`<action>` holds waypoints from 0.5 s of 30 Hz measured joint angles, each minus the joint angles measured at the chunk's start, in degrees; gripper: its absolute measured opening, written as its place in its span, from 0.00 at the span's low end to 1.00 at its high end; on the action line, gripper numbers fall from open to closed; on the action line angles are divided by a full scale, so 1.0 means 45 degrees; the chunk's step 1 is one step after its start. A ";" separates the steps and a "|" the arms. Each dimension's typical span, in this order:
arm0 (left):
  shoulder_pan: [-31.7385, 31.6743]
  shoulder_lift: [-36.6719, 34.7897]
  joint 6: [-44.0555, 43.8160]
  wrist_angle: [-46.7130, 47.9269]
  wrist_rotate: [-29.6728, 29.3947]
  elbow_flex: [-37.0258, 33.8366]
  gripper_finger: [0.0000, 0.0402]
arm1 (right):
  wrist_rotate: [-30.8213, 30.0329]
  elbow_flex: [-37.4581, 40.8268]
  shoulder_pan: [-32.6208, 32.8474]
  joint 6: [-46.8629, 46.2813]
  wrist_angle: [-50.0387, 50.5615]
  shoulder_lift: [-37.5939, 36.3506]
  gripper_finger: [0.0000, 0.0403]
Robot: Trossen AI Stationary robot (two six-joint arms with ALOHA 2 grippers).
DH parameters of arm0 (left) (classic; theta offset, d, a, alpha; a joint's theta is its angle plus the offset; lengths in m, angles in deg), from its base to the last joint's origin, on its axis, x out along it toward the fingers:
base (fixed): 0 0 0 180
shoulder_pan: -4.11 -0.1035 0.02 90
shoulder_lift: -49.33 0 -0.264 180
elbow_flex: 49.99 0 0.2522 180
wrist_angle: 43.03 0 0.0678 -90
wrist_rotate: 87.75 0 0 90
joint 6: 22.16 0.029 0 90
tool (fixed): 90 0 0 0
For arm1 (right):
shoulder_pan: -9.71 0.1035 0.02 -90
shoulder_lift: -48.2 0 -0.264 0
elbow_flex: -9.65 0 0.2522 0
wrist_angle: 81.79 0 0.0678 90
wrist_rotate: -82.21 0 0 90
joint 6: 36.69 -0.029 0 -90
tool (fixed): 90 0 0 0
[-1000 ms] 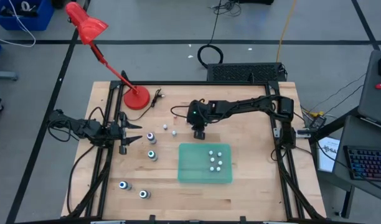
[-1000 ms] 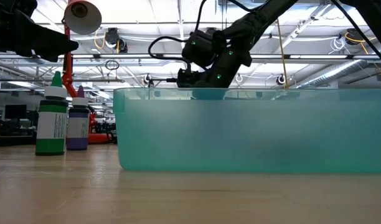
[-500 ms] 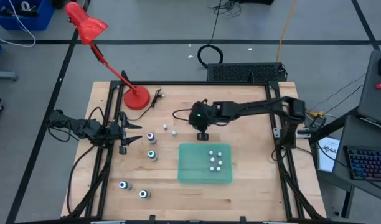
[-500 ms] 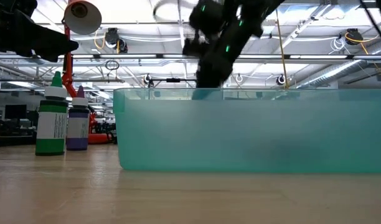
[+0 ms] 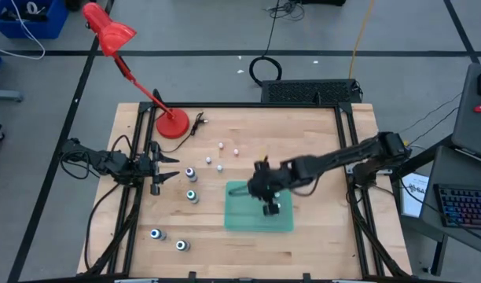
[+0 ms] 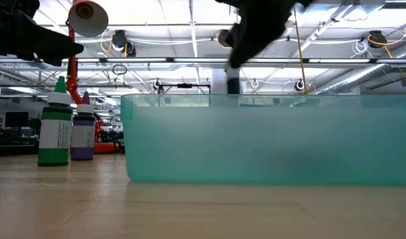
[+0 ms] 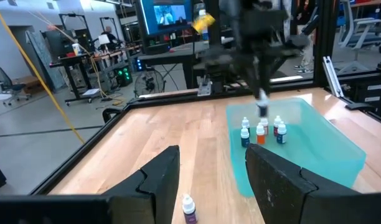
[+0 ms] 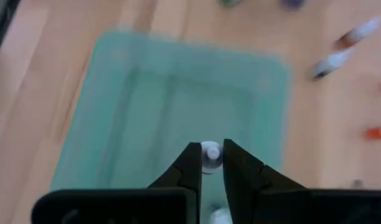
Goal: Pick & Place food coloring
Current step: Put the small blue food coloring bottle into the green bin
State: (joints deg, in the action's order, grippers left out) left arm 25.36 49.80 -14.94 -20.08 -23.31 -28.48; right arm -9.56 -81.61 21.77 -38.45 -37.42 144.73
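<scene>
Your right hand point(image 5: 270, 208) hangs over the teal tray point(image 5: 239, 217) on the wooden table point(image 5: 311, 134). Well off past that hand, at the table's far left corner, you've got the red desk lamp point(image 5: 107, 33), base point(image 5: 172, 124) planted on the wood. Beyond it, a coiled black cable point(image 5: 265, 69) lies on the floor. Off to the hand's right, a keyboard point(image 5: 467, 206) sits on a side desk.

Overhead, table-level, two wrists — shared tray point(image 5: 236, 218)

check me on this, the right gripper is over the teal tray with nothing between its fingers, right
Not quite. The right gripper is over the teal tray, but it is shut on a small bottle; the right wrist view shows the bottle's cap pinched between the fingers.
</scene>
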 joint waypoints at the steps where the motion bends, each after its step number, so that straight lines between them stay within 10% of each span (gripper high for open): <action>1: -0.0005 0.0000 0.0000 0.0024 0.0000 0.0000 0.46 | -0.0127 0.0275 0.0232 -0.0131 -0.0263 0.0061 0.07; 15: -0.0005 0.0005 0.0000 0.0007 0.0000 0.0000 0.46 | -0.1900 0.3880 0.0319 -0.1509 -0.4707 0.0132 0.07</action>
State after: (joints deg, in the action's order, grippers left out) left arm 25.34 49.82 -14.94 -20.05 -23.31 -28.48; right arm -18.12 -64.15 23.20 -45.24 -58.60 145.33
